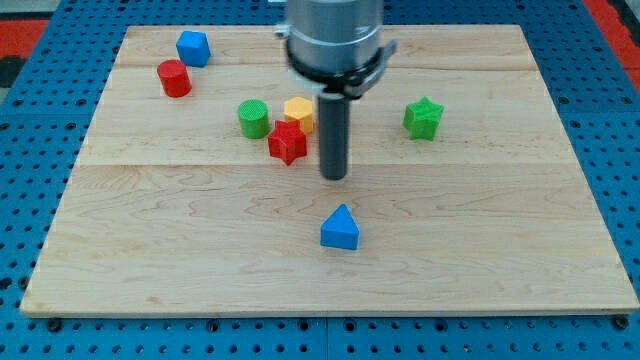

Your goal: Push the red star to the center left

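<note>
The red star (287, 142) lies near the board's middle, just below the yellow hexagon block (298, 111) and right of the green cylinder (253, 119). My tip (334, 176) rests on the wooden board (150, 230) a short way right of the red star and slightly lower, with a small gap between them. The rod and the arm body above it hide the yellow heart block.
A red cylinder (173, 78) and a blue block (192, 47) sit at the view's top left. A green star (423, 117) lies at the right. A blue triangular block (340, 228) lies below my tip.
</note>
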Available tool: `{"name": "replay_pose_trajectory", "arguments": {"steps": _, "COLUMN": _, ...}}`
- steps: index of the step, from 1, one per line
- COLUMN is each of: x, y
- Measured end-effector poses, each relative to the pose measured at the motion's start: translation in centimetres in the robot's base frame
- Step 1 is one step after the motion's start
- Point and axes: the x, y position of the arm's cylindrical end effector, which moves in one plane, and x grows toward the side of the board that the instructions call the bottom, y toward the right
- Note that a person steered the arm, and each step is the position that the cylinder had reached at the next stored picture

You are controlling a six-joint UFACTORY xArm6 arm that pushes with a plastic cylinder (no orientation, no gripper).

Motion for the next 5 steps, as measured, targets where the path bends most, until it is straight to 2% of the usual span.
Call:
{"name": "replay_pose_trajectory", "arguments": {"steps": 1, "x": -3.3, "y": 1.3}}
{"name": "replay_pose_trajectory", "arguments": {"steps": 2, "x": -3.3, "y": -5.0}}
{"name": "replay_pose_trajectory", "arguments": {"steps": 3, "x": -2.4, "y": -14.0}}
{"name": "replay_pose_trajectory", "arguments": {"steps": 4, "x": -1.1, "y": -19.1}}
{"name": "replay_pose_trajectory", "arguments": {"steps": 5, "x": 1.6, "y": -20.4}}
